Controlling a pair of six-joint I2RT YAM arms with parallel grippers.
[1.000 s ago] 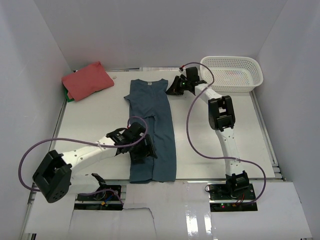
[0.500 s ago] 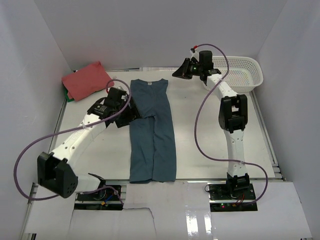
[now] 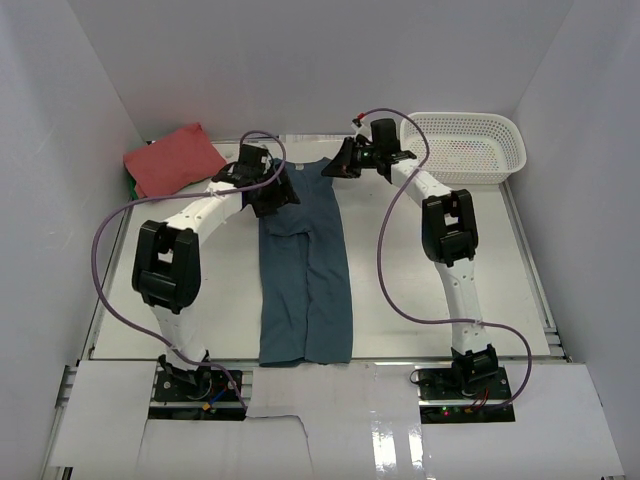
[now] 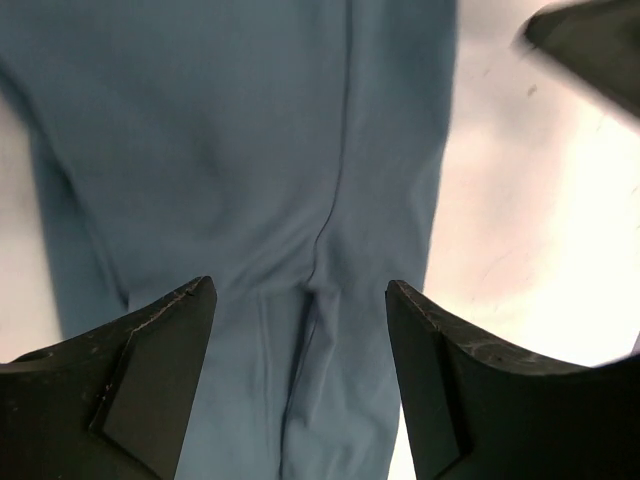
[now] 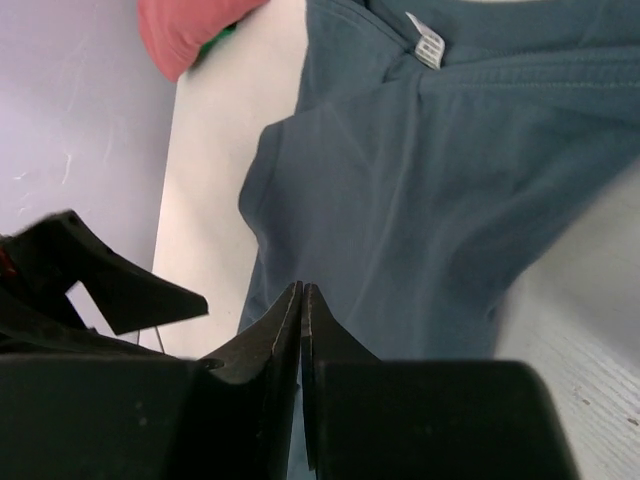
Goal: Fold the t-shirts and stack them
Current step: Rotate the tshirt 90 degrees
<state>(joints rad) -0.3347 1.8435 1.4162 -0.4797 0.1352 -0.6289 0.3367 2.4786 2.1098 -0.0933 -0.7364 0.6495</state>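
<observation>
Left gripper (image 4: pixel 300 292) hovers spread over the teal t-shirt (image 4: pixel 250 150) — right gripper (image 5: pixel 302 298) pinched together near its collar.

Three t-shirts: one teal-blue t-shirt (image 3: pixel 305 270), one coral-red t-shirt (image 3: pixel 172 160), one green t-shirt under the red one. One white basket (image 3: pixel 500 165). Two grippers: left gripper (image 3: pixel 274 196), right gripper (image 3: pixel 337 169).

— How are you holding the left gripper (image 4: pixel 300 288)?
— You're spreading its jaws wide, pointing it downward, with the arm reaching far forward.
— And the right gripper (image 5: pixel 302 292)?
— You're pressing its fingers together tip to tip, stretching that arm forward and angling it leftward, near the other.
</observation>
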